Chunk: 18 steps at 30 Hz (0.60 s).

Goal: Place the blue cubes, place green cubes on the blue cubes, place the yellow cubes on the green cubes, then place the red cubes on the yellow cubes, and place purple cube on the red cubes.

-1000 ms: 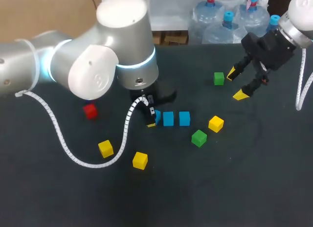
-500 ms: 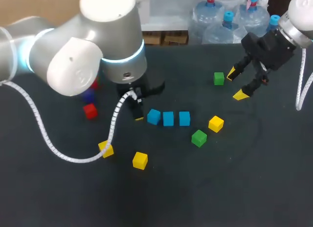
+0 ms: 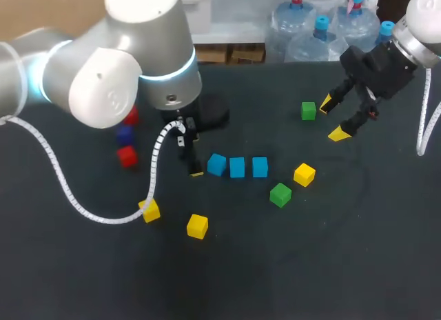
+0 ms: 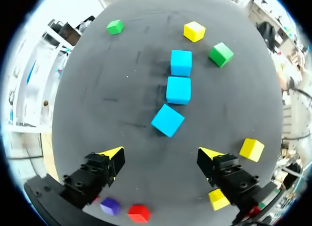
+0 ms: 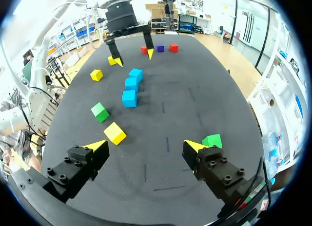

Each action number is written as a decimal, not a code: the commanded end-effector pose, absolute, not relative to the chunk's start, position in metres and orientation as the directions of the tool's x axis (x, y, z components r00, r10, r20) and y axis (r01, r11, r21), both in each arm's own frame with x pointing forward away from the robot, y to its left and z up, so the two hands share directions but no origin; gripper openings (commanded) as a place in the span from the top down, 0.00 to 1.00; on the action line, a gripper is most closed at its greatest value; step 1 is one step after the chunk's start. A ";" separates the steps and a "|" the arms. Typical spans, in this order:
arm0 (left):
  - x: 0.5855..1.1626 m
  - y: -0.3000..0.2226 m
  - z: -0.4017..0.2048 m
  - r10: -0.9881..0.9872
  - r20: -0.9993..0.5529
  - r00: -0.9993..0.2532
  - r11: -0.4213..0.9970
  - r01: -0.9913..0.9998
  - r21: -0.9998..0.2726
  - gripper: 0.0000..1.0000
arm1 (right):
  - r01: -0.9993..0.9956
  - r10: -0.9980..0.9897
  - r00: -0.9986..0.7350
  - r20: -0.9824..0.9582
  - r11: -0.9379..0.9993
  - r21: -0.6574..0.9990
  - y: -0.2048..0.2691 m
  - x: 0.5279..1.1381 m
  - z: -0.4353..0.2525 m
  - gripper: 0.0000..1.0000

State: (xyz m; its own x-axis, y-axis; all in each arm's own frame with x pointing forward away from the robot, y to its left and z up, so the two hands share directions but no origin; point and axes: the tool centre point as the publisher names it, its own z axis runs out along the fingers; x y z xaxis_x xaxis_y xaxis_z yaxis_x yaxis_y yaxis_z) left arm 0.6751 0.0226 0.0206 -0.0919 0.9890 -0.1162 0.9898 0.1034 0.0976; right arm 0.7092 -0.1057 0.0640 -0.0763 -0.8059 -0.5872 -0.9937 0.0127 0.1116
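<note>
Three blue cubes lie in a row on the dark table: a turned one (image 3: 216,164) (image 4: 167,120), a middle one (image 3: 237,167) and a right one (image 3: 260,166). My left gripper (image 4: 161,153) hangs open just left of the turned cube, not touching it; one fingertip (image 3: 196,173) shows in the head view. My right gripper (image 3: 331,120) (image 5: 146,145) stands open and empty beside a green cube (image 3: 309,111) (image 5: 212,141). A second green cube (image 3: 280,194) and a yellow cube (image 3: 304,174) lie right of the row.
Two more yellow cubes (image 3: 197,225) (image 3: 149,210) lie toward the front left. Two red cubes (image 3: 127,156) (image 3: 131,116) and a purple cube (image 3: 124,135) sit at the left, partly behind my left arm.
My left gripper opened, moved clear of the leftmost blue cube and drew back to the left. The cube stays on the table, slightly turned. The right arm has not moved.
</note>
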 end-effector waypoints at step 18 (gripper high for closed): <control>0.715 -0.001 0.011 0.997 -0.047 0.064 -0.060 0.995 0.081 0.00 | -0.994 -0.805 -0.076 -0.588 0.012 0.111 -0.106 0.709 0.064 0.00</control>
State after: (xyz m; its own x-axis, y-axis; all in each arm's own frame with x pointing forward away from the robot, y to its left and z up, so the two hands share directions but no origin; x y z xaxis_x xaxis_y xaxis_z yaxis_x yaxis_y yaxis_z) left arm 0.7116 0.0033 0.0113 0.0617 0.9965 -0.0560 0.9940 -0.0563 0.0935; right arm 0.7092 -0.1057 0.0640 -0.0763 -0.8059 -0.5872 -0.9937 0.0128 0.1116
